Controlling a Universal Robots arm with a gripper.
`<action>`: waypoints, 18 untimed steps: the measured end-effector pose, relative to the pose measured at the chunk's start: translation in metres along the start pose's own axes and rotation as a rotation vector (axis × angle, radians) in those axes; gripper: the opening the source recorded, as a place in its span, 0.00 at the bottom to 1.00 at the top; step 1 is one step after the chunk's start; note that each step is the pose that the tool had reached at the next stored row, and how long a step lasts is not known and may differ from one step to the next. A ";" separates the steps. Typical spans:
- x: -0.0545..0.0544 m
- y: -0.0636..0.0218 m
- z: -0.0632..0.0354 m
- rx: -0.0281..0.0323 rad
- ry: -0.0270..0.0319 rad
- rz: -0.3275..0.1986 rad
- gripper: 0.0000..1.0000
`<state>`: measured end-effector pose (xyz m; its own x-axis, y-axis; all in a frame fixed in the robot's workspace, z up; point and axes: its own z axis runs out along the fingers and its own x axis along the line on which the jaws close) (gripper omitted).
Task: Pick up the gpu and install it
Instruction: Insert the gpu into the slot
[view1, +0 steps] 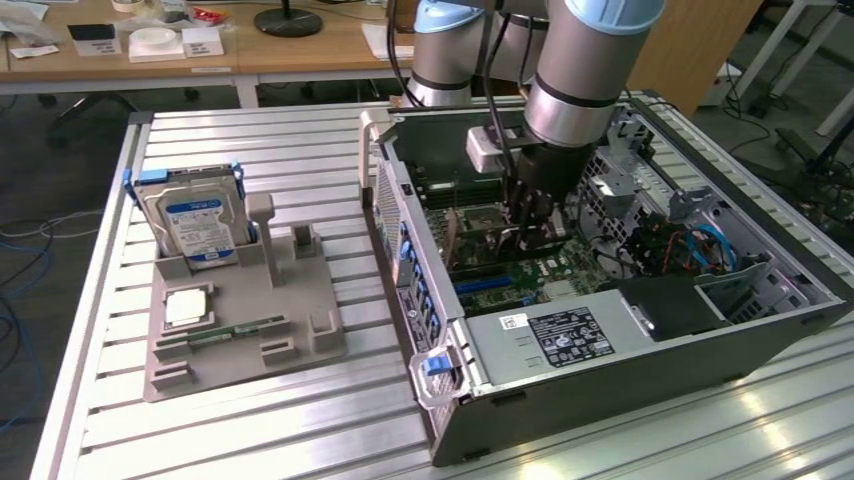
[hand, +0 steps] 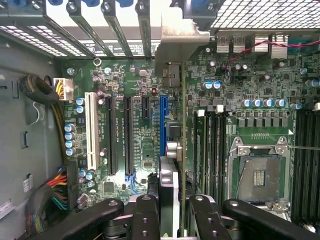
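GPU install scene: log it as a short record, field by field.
arm: reaches down into the open computer case
end effector: shut on the gpu, above the motherboard
gpu: held edge-on, silver bracket toward the case's slot covers, beside the blue slot
cpu socket: open, no chip in it
parts stand: on the table at the exterior view's left
hard drive: upright in the stand
memory stick: lying on the stand
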<state>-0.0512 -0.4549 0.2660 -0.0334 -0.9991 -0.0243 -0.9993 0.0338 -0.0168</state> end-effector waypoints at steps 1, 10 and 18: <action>0.000 0.0008 0.0006 0.0000 -0.0001 0.000 0.28; 0.003 0.0024 0.0046 -0.0001 -0.0001 0.000 0.28; 0.004 0.0083 0.0072 0.0049 -0.0003 -0.008 0.28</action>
<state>-0.0595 -0.4584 0.2585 -0.0251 -0.9994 -0.0244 -0.9994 0.0256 -0.0219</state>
